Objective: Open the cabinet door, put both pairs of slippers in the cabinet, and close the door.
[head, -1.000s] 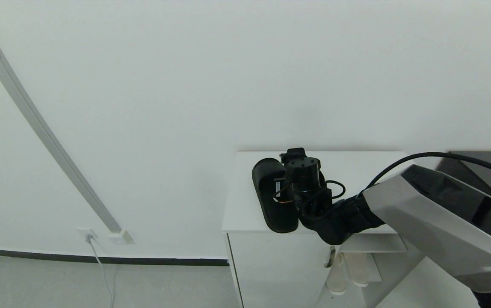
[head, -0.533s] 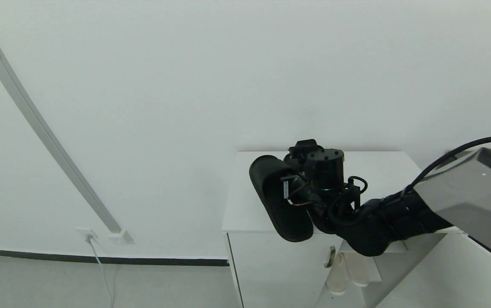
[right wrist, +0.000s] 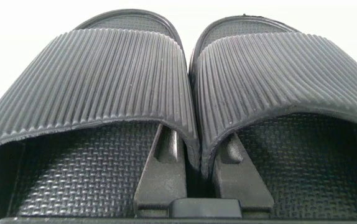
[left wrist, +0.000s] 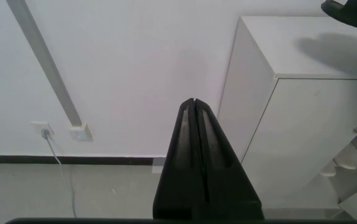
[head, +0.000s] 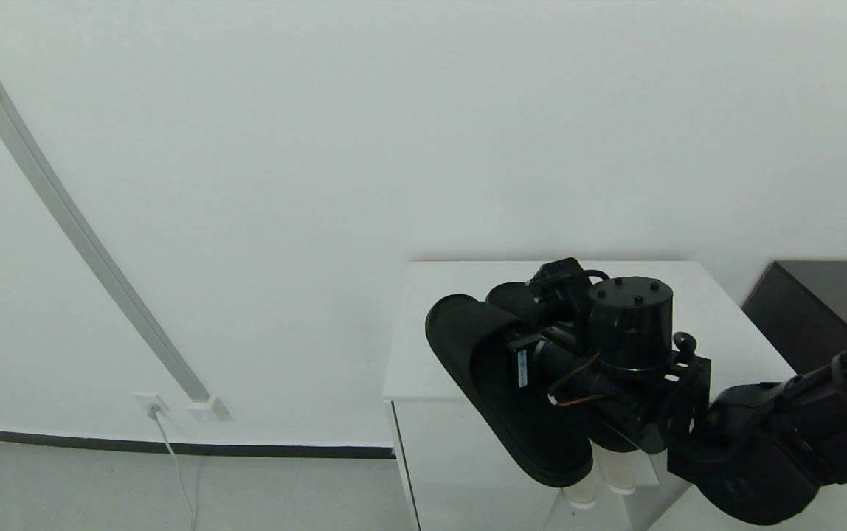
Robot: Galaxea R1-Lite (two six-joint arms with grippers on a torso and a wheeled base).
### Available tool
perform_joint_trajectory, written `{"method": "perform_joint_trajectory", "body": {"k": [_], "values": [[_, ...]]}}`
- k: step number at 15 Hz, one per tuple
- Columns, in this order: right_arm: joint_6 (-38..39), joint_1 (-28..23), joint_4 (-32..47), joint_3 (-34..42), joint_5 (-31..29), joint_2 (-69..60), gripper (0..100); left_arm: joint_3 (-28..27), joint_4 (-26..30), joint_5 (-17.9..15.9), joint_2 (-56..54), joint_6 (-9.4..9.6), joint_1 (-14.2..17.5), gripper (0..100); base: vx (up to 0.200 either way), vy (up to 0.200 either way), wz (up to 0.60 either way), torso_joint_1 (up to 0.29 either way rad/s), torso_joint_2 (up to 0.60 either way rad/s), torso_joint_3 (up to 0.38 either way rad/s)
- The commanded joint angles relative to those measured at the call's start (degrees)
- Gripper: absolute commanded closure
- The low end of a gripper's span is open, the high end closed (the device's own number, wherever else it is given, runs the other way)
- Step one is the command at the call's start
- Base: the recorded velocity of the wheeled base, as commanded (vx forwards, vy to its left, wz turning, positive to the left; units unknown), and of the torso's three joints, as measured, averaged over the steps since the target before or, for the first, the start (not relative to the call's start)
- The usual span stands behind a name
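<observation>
Your right hand (right wrist: 197, 155) pinches two black slippers (head: 501, 383); left hand (left wrist: 194, 109) closed tight, empty. Maybe two white slippers (head: 621, 481) in the cabinet (head: 460, 457).

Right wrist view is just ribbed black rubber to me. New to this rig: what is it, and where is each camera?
It's a two-armed robot with one camera on its head and one on each wrist. The right wrist camera looks along the right gripper, shut on a pair of black slippers, one finger inside each. The head view shows them held over the white cabinet's front edge; pale slippers sit inside it. The left gripper is shut and empty.
</observation>
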Motion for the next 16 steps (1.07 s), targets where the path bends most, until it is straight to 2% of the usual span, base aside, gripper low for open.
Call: {"method": "perform_joint_trajectory", "body": {"k": [1,8,16], "values": [[0.0,0.6,-0.1,0.4,0.0,-0.9,100,0.0,0.0,0.0,0.0,-0.01,0.0,100,0.000,0.000,0.00,0.000,0.00,0.000],[-0.7,2.0,-0.1,0.8,-0.3,-1.1,100,0.0,0.0,0.0,0.0,-0.01,0.0,100,0.000,0.000,0.00,0.000,0.00,0.000],[-0.8,2.3,-0.2,1.8,-0.4,-1.4,100,0.0,0.0,0.0,0.0,-0.01,0.0,100,-0.200,0.000,0.00,0.001,0.00,0.004]]}}
